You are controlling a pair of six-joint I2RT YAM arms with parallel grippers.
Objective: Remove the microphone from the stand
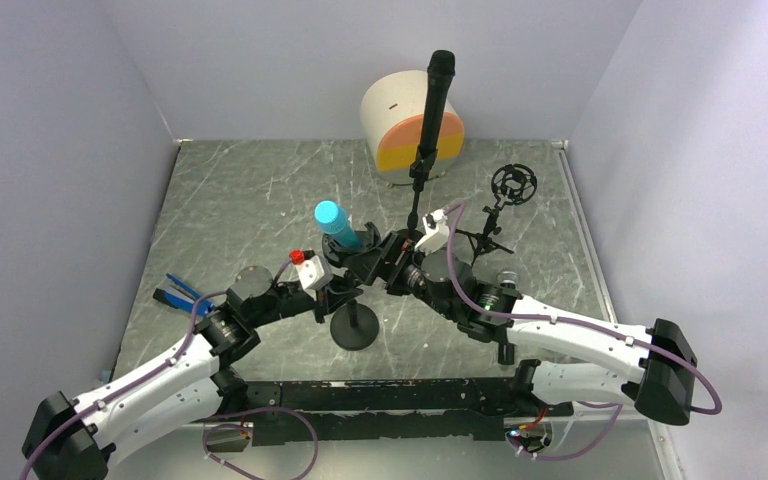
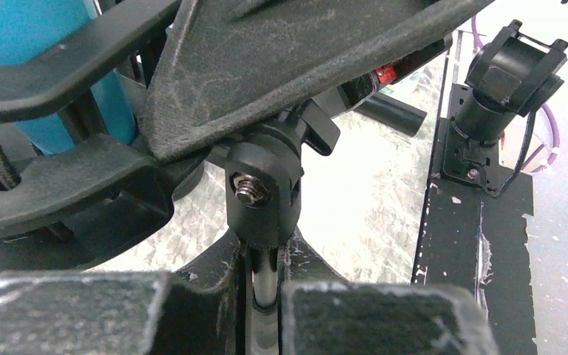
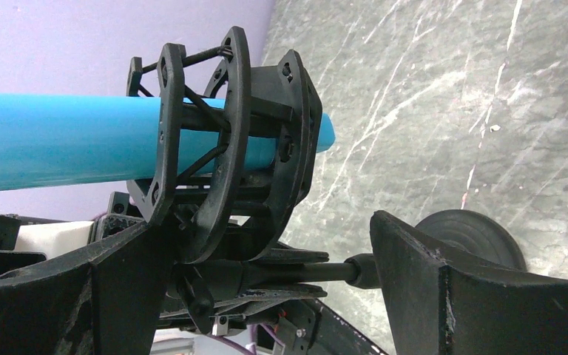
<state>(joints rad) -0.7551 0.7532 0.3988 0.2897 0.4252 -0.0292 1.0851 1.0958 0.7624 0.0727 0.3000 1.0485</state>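
The microphone (image 3: pixel 59 140), a smooth, stiff, sky-blue tube, lies through the rings of a black ribbed cradle (image 3: pixel 225 148) atop the stand (image 1: pixel 354 328), mid-table. It looks light but slick, so the bare barrel clear of the cradle seems the best place to take hold. The right gripper (image 3: pixel 266 251) is spread wide around the cradle's foot, holding nothing. The left gripper (image 2: pixel 262 314) looks clamped on the stand's thin pole (image 2: pixel 264 285), above the grey marbled table (image 1: pixel 250 190).

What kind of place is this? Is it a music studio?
Probably not: it looks like a robot test booth. Plain walls box in a marbled table, the left arm and right arm are bolted at its near edge, and a blue microphone sits in a stand.
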